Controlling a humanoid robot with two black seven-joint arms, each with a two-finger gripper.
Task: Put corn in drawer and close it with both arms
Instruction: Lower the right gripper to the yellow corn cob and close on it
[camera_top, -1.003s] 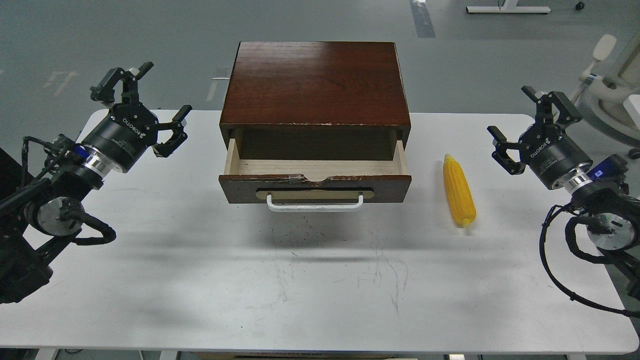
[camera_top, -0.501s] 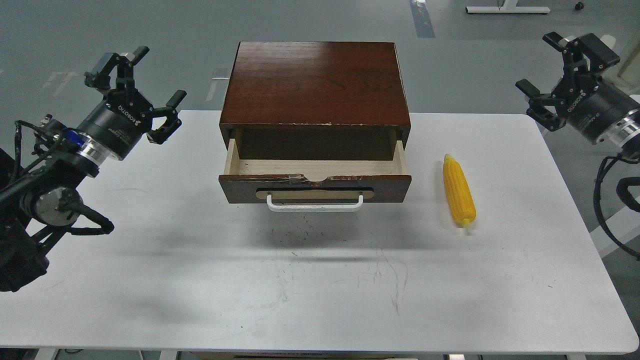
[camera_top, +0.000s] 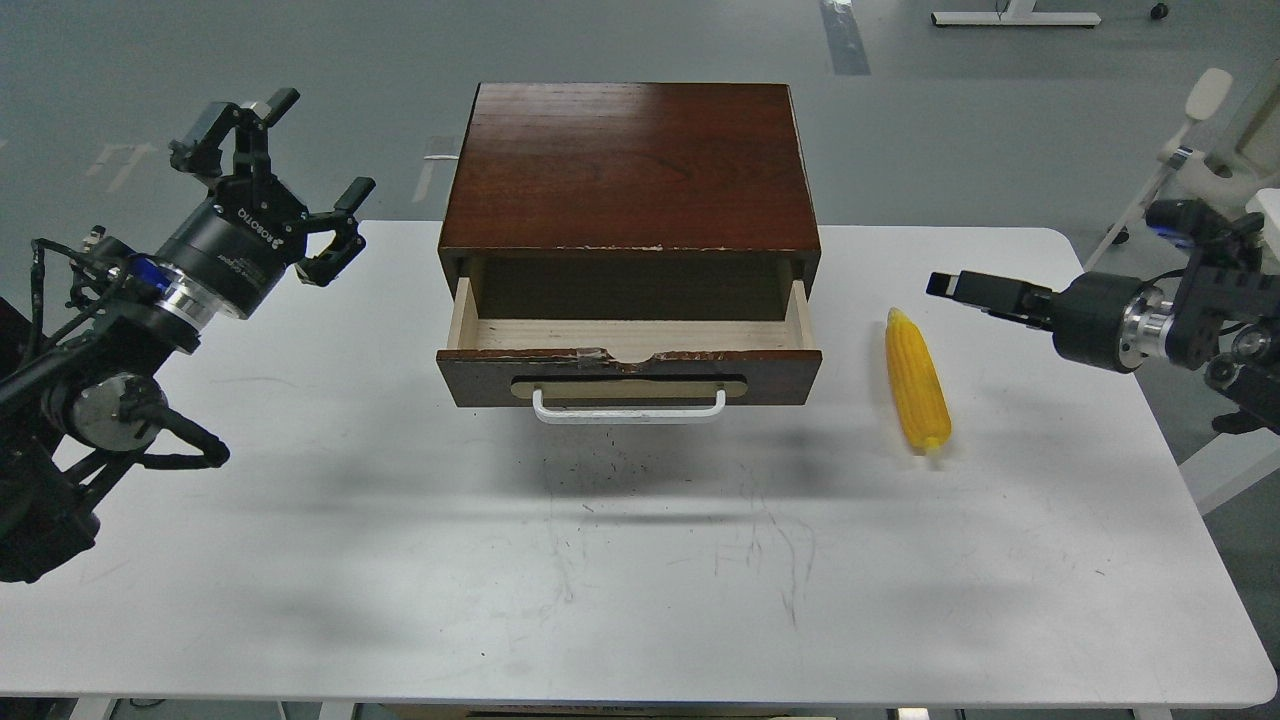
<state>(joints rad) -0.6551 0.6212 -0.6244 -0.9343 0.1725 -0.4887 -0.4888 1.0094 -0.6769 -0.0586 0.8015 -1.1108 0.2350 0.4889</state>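
The yellow corn (camera_top: 918, 380) lies on the white table (camera_top: 640, 560) to the right of the drawer, pointed end away from me. The drawer (camera_top: 630, 366) is pulled open from the dark brown cabinet (camera_top: 630, 165); its pale wood inside shows nothing in it, and its white handle (camera_top: 630, 407) faces me. My left gripper (camera_top: 290, 175) is open and empty, raised over the table's far left, left of the cabinet. My right gripper (camera_top: 942, 284) points left, seen edge-on, just above and right of the corn's tip, apart from it. Its fingers cannot be told apart.
The cabinet stands at the table's far middle. White equipment (camera_top: 1205, 130) stands off the table at the far right. Loose black cables hang from my left arm (camera_top: 170, 455) over the table's left edge.
My right gripper has swung down from high at the far right and turned to point left, close to the corn's tip. My left gripper has barely moved. Corn and drawer are unchanged.
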